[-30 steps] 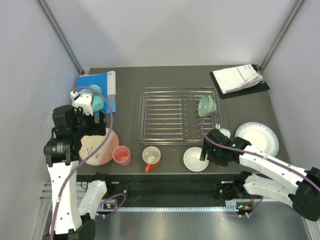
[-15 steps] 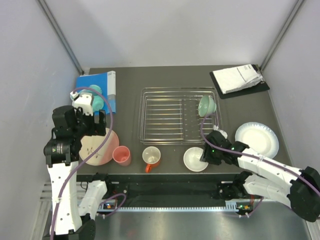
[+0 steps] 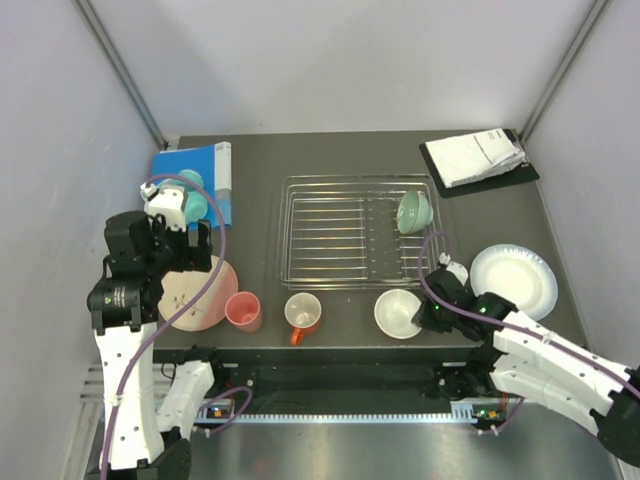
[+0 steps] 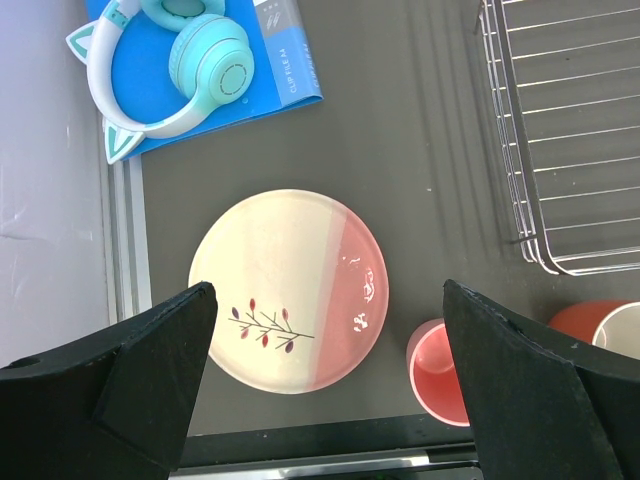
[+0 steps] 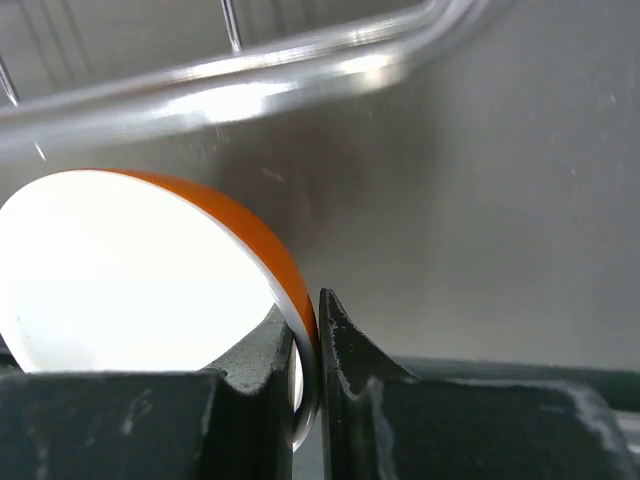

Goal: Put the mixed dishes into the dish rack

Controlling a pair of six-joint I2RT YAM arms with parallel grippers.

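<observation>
At the near edge of the counter (image 3: 250,160), the right end effector (image 5: 318,310) is clamped on the rim of the orange white-lined bowl (image 5: 140,280), one finger inside and one outside, just in front of the dish rack's near right corner. In line to the left stand the orange white-lined mug (image 3: 303,313) and the pink cup (image 3: 243,310), both upright, with the cream-and-pink plate (image 4: 288,290) lying flat beside the cup. The left end effector (image 4: 327,290) hangs above that plate, its fingers spread wide and holding nothing. The white shallow bowl (image 3: 513,277) sits apart near the right edge. Behind the row, the dish rack (image 3: 285,230) holds only the mint-green bowl (image 3: 414,212), tipped on its side at the rack's far right. Farther back, teal headphones (image 4: 190,60) rest on a blue book (image 3: 205,170) at left, white papers (image 3: 473,157) on a black board at right.
</observation>
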